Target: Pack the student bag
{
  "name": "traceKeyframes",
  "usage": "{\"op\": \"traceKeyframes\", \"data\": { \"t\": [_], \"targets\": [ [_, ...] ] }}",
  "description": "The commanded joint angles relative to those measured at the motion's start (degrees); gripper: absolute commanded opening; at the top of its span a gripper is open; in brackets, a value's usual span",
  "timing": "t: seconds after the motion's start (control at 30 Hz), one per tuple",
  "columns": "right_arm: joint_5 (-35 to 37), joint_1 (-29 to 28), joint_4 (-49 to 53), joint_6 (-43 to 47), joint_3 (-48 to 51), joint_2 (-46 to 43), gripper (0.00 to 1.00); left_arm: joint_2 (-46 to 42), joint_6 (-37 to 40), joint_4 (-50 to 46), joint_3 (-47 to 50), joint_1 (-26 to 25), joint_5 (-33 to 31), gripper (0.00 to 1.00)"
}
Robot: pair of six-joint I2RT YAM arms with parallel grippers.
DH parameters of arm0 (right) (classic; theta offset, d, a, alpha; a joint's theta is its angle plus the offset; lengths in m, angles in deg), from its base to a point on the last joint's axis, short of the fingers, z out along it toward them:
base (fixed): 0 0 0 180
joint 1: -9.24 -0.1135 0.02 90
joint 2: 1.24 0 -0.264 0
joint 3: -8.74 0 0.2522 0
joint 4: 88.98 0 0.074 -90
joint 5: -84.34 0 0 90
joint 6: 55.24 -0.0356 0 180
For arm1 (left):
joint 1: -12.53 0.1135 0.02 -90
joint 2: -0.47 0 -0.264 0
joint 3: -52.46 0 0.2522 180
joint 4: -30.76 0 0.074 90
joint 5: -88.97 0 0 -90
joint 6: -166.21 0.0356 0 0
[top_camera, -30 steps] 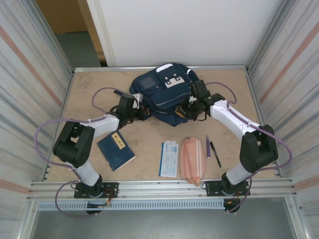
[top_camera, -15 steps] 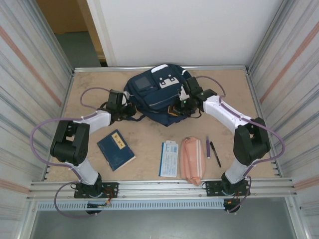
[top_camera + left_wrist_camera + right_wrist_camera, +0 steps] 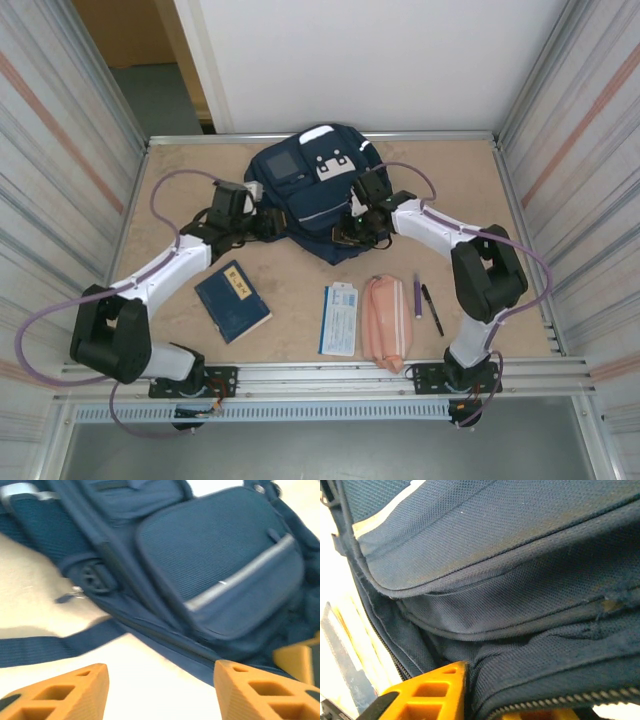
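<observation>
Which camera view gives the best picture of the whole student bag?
The top external view: the student bag lies whole on the table, white patches up. The left wrist view gives a blurred pocket with a grey stripe; the right wrist view, close fabric, seams and a zipper.

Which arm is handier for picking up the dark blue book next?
Left, likely: the dark blue book lies beside the left arm; the right arm is across the student bag.
</observation>
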Motion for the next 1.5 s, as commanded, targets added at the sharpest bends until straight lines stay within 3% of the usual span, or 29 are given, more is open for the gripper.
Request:
{"op": "traceKeyframes", "data": {
  "t": [0.0,0.1,0.23,0.37,0.47,0.57,0.63,0.67,0.7,0.83,0.93,1.03,1.17,1.33,1.47],
  "targets": [
    [-2.55,-0.53,-2.89,3.18,-1.13,-0.39,0.3,0.98,6.16,-5.15,-5.3,-4.27,-2.44,0.6],
    [-0.13,-0.33,-2.92,2.11,0.67,-4.41,0.43,6.2,15.05,-5.03,-10.12,-7.98,-2.72,0.59],
    [6.34,1.66,-3.07,0.07,6.17,-14.38,0.53,13.78,25.65,-4.59,-16.73,-10.89,-0.19,0.58],
    [11.15,6.4,-2.15,-1.69,11.69,-24.58,0.57,21.51,32.86,-7.67,-24.64,-11.13,2.95,0.58],
    [12.5,10.98,-0.21,-1.37,14.11,-30.38,0.59,26.12,40.87,-7.95,-28.13,-11.98,-2.59,0.59],
    [13.09,14.14,1.28,-0.72,15.79,-34.86,0.59,30.24,49.97,-9.76,-30.86,-12.52,-1.46,0.63],
    [12.95,15.42,1.68,-0.87,16.61,-37.0,0.59,31.64,52.01,-10.81,-32.46,-13.36,-1.74,0.66],
    [12.52,15.85,1.72,-0.95,16.97,-37.63,0.59,32.18,52.8,-11.28,-33.02,-13.79,-0.92,0.79],
    [11.8,16.29,1.89,-1.33,17.22,-38.1,0.59,32.71,53.56,-11.41,-33.45,-14.13,-0.91,0.82],
    [7.79,17.42,1.36,-3.86,17.38,-37.75,0.59,35.67,55.65,-12.57,-35.89,-15.15,-4.84,0.82],
    [6.15,17.49,0.15,-5.07,16.93,-36.34,0.58,38.38,56.54,-12.0,-37.67,-15.56,-11.18,0.8],
    [5.97,17.4,0.31,-5.49,15.81,-34.93,0.58,40.27,58.59,-8.34,-37.56,-15.98,-18.15,0.75],
    [5.84,17.43,1.07,-6.06,15.26,-34.45,0.58,43.22,62.06,-4.81,-38.17,-16.37,-25.0,0.61],
    [2.25,17.42,1.93,-6.84,15.69,-33.55,0.58,45.92,66.7,0.47,-37.29,-16.64,-25.2,0.55],
    [1.9,17.35,2.89,-6.77,16.23,-33.23,0.58,44.87,65.4,0.33,-37.56,-15.84,-21.64,0.26]
  ]
}}
